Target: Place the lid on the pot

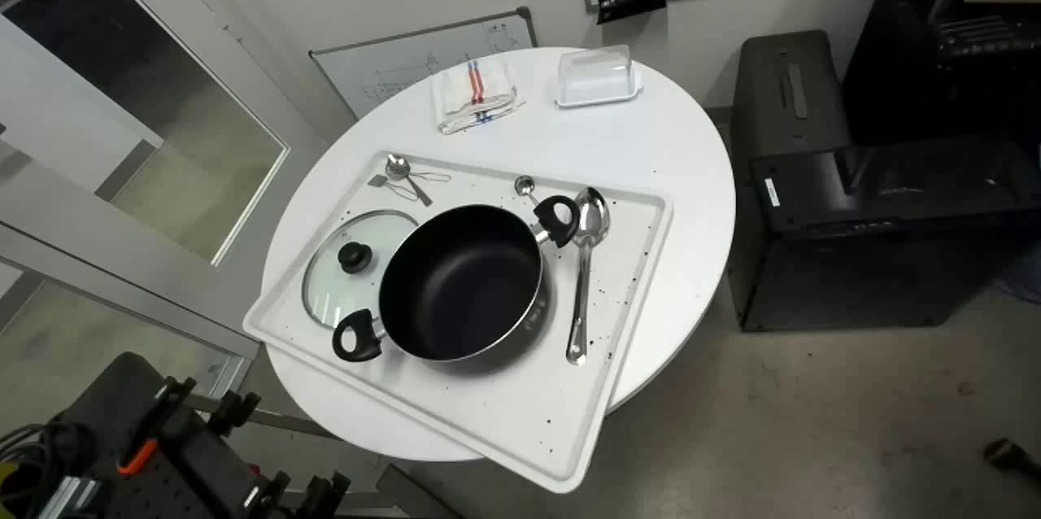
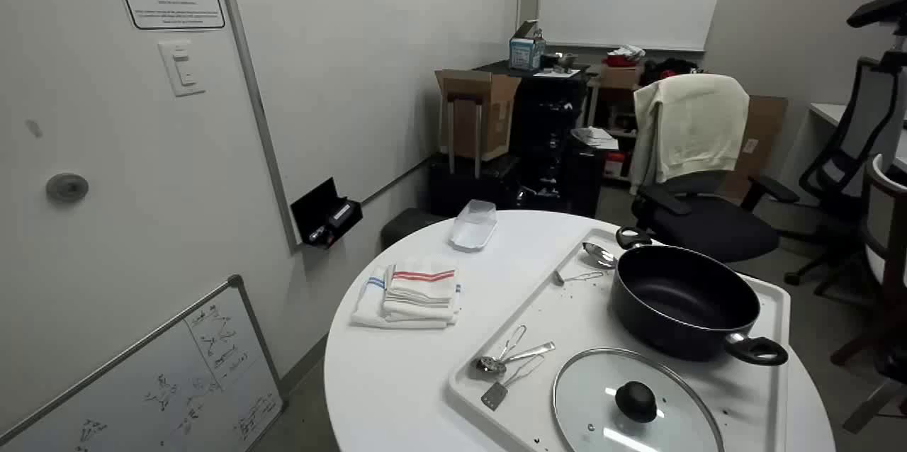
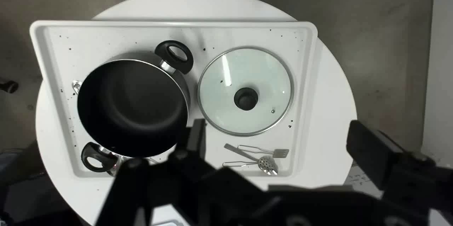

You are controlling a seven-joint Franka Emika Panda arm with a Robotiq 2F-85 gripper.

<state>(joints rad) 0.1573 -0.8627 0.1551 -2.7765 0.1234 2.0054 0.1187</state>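
Observation:
The clear glass lid with a metal rim and black knob lies flat, knob up, on the white tray. The lid shows in both exterior views [image 1: 337, 291] [image 2: 602, 395] and in the wrist view [image 3: 244, 70]. The black pot stands upright, uncovered and empty beside the lid, in both exterior views [image 1: 459, 283] [image 2: 680, 310] and in the wrist view [image 3: 132, 109]. The pot hides part of the lid's edge in an exterior view. My gripper [image 3: 276, 125] is wide open with nothing between its fingers, above the tray and apart from the lid. It does not show in the exterior views.
The tray [image 1: 520, 421] overhangs the round white table [image 1: 683, 177]. A large metal spoon [image 1: 581, 283] lies beside the pot. Small metal utensils [image 3: 267, 164] lie near the lid. Folded towels [image 2: 418, 296] and a clear-covered dish [image 1: 598, 80] stand on the table behind the tray.

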